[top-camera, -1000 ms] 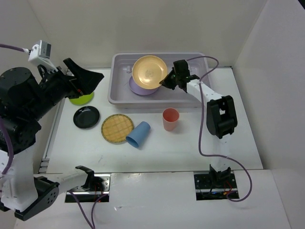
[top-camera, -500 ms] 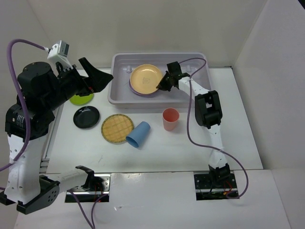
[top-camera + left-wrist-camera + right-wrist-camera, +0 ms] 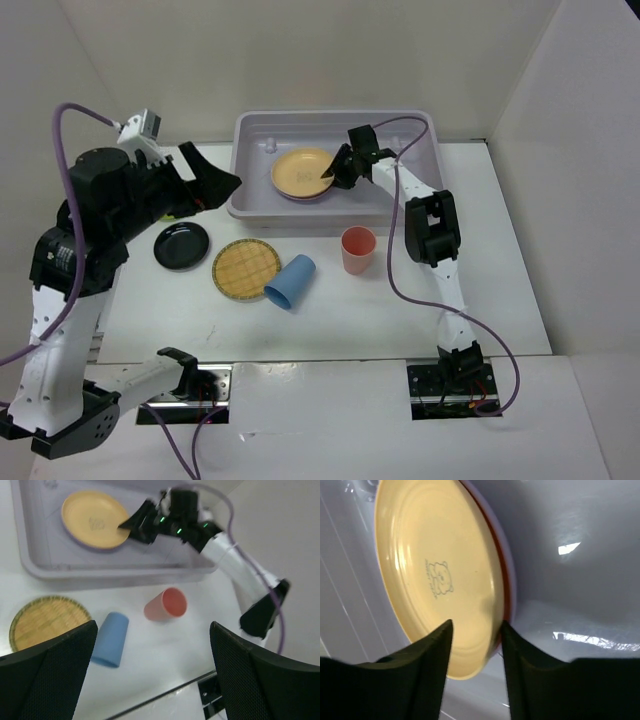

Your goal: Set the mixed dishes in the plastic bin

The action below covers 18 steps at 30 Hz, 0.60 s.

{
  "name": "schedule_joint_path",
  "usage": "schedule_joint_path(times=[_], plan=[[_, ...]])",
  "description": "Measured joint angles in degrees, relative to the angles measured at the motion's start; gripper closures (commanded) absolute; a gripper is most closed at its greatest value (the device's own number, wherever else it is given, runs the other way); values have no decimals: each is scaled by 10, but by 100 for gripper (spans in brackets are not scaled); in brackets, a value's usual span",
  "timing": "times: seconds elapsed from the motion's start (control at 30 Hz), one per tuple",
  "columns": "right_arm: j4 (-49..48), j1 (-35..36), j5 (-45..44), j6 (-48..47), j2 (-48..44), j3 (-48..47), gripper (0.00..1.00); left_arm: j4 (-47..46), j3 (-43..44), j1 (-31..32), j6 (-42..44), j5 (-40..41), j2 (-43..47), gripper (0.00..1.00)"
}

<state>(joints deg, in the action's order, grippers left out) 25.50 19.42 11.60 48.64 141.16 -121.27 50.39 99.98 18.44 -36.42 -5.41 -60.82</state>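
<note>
The orange-yellow plate (image 3: 300, 172) lies flat on the lavender plate (image 3: 300, 197) inside the plastic bin (image 3: 330, 116). My right gripper (image 3: 335, 172) is at that plate's right rim, open, its fingers straddling the rim (image 3: 475, 630) with a gap beside it. On the table in front of the bin are the black plate (image 3: 181, 245), the woven tan plate (image 3: 245, 268), the blue cup (image 3: 291, 281) on its side and the upright salmon-red cup (image 3: 358, 248). High over the table's left side, my left gripper (image 3: 215, 180) hangs wide open and empty (image 3: 152, 630).
White walls close in the table at the back and on both sides. The bin's front wall (image 3: 125, 572) stands between the loose dishes and the stacked plates. The right arm's purple cable (image 3: 395, 250) loops down past the salmon-red cup.
The orange-yellow plate went from tilted up in the right gripper to lying flat on the lavender plate, and the right jaws have parted. The left arm swung to the right.
</note>
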Motion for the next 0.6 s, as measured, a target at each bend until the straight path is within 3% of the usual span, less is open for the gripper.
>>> schedule_joint_path(times=[0.27, 0.53, 0.57, 0.6], plan=[[9, 0, -11, -26, -19, -8, 0, 10, -230, 0, -14, 36, 57, 1], [41, -4, -63, -64, -175, 15, 0, 38, -388, 0, -47, 60, 31, 5], [40, -5, -68, -66, -209, 27, 0, 36, -405, 0, -53, 62, 30, 9], [36, -6, -70, -68, -245, 42, 0, 29, -428, 0, -64, 61, 35, 23]])
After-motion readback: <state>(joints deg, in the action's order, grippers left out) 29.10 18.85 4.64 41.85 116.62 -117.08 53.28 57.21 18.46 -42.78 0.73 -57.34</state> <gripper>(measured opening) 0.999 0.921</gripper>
